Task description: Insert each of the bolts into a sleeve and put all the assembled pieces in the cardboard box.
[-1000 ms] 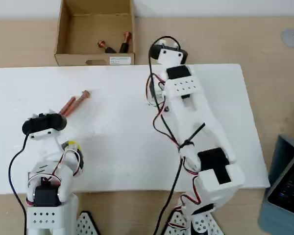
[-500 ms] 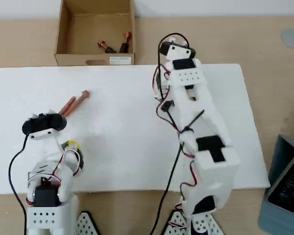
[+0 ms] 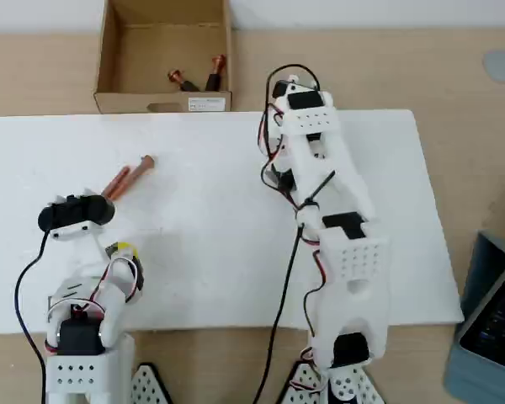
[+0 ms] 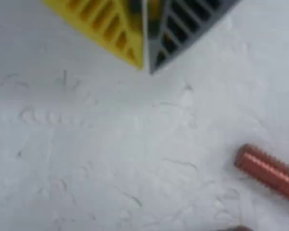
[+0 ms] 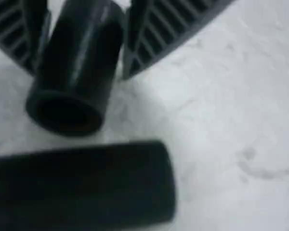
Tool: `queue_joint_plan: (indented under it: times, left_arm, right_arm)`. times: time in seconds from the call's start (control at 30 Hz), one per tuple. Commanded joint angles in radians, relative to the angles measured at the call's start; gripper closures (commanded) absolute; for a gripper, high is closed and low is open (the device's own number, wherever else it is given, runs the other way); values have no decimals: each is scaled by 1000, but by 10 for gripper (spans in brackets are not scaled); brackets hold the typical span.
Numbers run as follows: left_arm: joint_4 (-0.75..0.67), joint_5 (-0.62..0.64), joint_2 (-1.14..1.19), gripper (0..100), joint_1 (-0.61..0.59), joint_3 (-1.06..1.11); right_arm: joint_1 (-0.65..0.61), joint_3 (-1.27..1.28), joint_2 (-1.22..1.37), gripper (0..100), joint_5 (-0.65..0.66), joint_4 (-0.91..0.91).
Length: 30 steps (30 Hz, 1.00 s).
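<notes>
Over the mat (image 3: pixel 194 244), right fingers (image 5: pixel 159 33) gripping a sleeve (image 5: pixel 74 67) edged left; left fingers (image 4: pixel 106 24) together.

One wooden table (image 3: pixel 50 76) carried a white mat (image 3: pixel 202 244), an open cardboard box (image 3: pixel 106 50) just beside the mat's far edge, and a grey case (image 3: pixel 492 320) at the right. On the mat lay two copper bolts (image 3: pixel 130 175), side by side, and one black sleeve (image 5: pixel 82 185) on its side.

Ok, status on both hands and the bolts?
Left hand shut, empty, near two loose bolts. Right hand shut on sleeve, second sleeve lying beside on mat. No obstruction seen.
</notes>
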Motion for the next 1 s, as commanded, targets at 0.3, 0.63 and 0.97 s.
queue_joint_plan:
  times: [0.3, 0.63, 0.97]
  left_arm:
    - [-5, -5, -10, 998, -8, -5]
    - [-5, -5, -10, 998, -2, -5]
    - [-6, -5, -10, 997, 0, -5]
  right_arm:
    - [10, -42, 1, 989, -11, 5]
    - [-15, -42, -240, 989, 55, 69]
    - [-76, -36, -582, 989, 68, 256]
